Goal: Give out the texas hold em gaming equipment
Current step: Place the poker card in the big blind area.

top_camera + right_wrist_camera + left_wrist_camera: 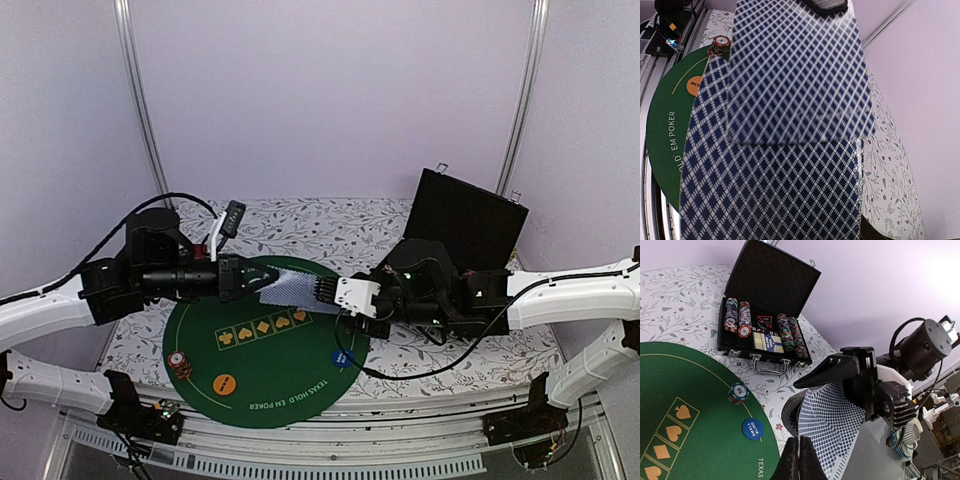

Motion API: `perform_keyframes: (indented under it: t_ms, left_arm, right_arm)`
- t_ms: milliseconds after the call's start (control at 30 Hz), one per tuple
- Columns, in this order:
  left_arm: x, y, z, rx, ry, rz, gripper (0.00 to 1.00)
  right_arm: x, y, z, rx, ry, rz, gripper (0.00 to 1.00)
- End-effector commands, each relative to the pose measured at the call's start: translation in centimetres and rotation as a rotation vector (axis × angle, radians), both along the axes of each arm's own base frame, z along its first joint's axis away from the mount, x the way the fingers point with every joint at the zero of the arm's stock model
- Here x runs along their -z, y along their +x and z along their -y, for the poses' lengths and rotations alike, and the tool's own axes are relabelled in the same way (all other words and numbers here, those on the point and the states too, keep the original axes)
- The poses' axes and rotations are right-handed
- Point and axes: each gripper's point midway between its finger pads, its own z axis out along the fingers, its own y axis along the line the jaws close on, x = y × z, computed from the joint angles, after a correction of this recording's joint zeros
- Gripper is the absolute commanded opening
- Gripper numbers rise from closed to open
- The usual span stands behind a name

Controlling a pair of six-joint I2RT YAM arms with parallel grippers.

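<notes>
The playing cards with blue checked backs hang above the green poker mat, between both grippers. My right gripper holds the deck, which fills the right wrist view and hides its fingers. My left gripper is shut on the edge of the top card, which sits slid partway off the deck. On the mat lie a chip stack, an orange button and a blue small blind button. Another chip stack sits at the mat's edge.
An open black case holding rows of chips stands at the back right on the flowered tablecloth. Metal frame posts rise at the back corners. The right arm's cable loops over the table near the mat.
</notes>
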Motion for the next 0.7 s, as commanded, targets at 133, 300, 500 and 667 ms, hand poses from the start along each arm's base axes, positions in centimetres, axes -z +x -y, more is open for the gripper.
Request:
perform_keyframes:
  t_ms: [133, 300, 500, 667]
  left_arm:
    - [-4.7, 3.3, -8.9, -0.337, 0.182, 0.130, 0.00]
    - [1.0, 5.1, -14.6, -0.569, 0.587, 0.037, 0.00]
    - [5.7, 6.5, -17.3, -0.639, 0.982, 0.032, 0.00]
    - [7.4, 8.7, -17.0, -0.650, 1.300, 0.218, 0.00]
  right_arm:
    - [-1.9, 0.2, 0.3, 0.005, 0.050, 0.010, 0.44]
    - [-2.0, 0.0, 0.4, -0.001, 0.054, 0.009, 0.44]
    - [-2.2, -0.1, 0.5, -0.006, 0.056, 0.005, 0.44]
    - [-2.3, -0.2, 0.7, -0.006, 0.059, 0.004, 0.44]
